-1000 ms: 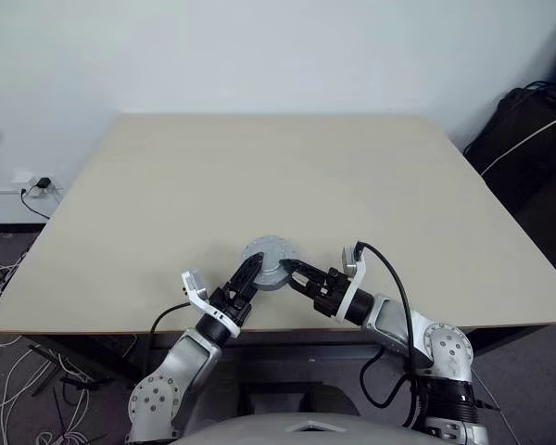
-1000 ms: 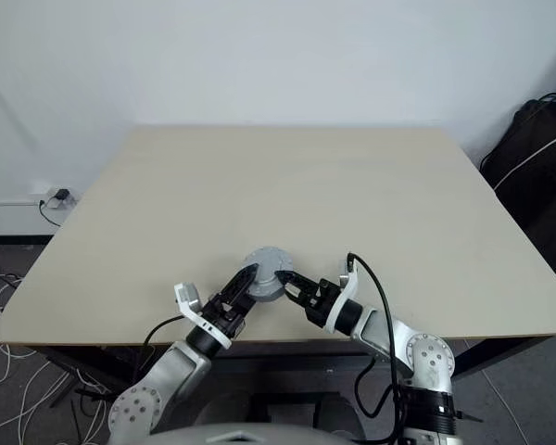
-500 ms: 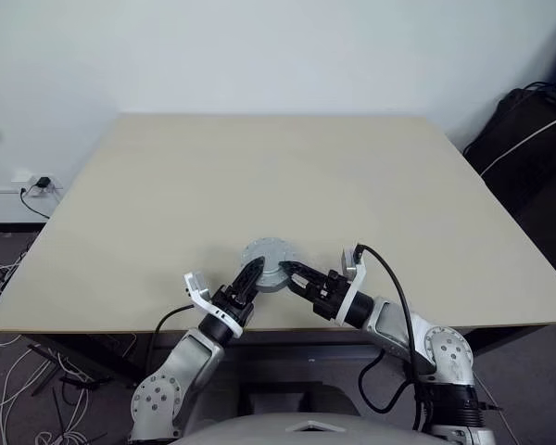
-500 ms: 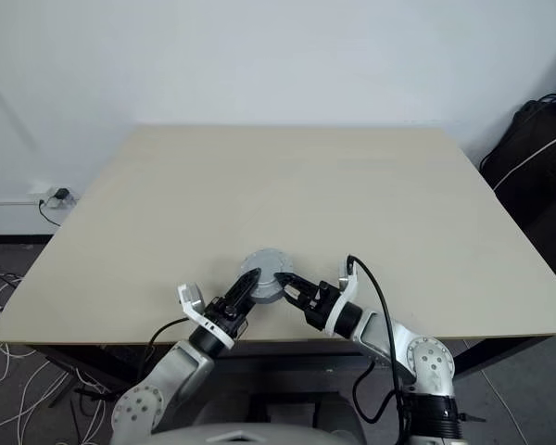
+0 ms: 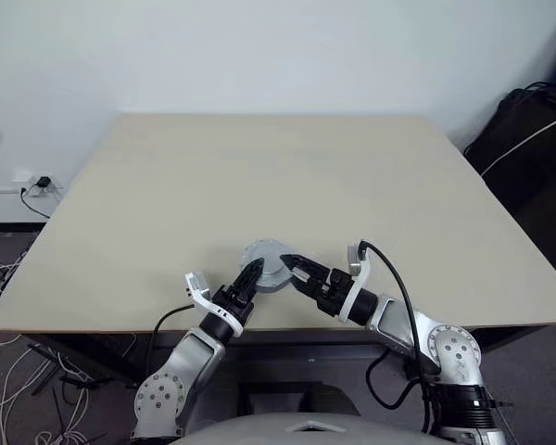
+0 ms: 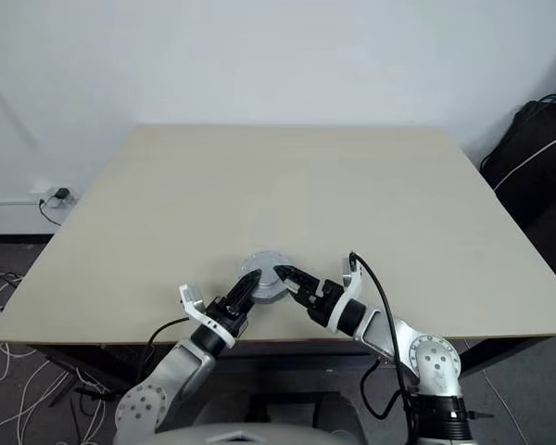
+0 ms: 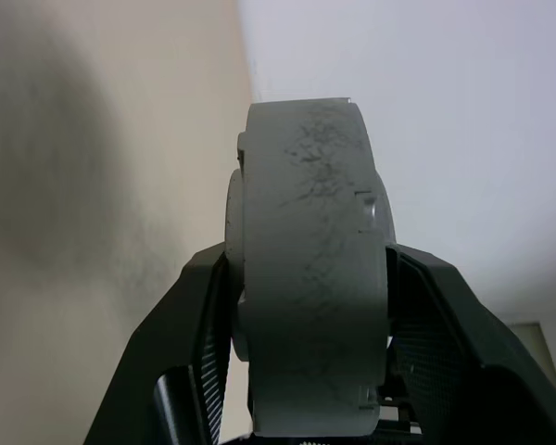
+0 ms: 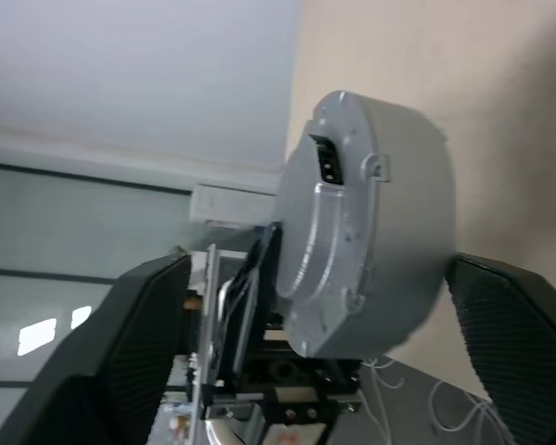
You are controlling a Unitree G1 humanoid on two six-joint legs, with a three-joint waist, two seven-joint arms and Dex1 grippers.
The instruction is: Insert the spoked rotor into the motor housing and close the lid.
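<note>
Motor housing (image 5: 267, 262) clamped in left hand (image 5: 251, 275); right hand (image 5: 295, 270) spread wide alongside.

We see a pale beige table (image 5: 287, 176) standing against a plain white wall (image 5: 259, 51). A socket with a plug (image 5: 39, 184) sits low on that wall, white cables (image 5: 5, 371) trail over grey carpet, and a black bag (image 5: 533, 139) rests beside the table.

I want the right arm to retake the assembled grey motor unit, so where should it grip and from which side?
Grip the motor unit across its two flat faces, coming level from the robot's right, probably. It is held flat above the table, clamped face to face by the left gripper, and the right gripper already straddles it, fingers wide.
</note>
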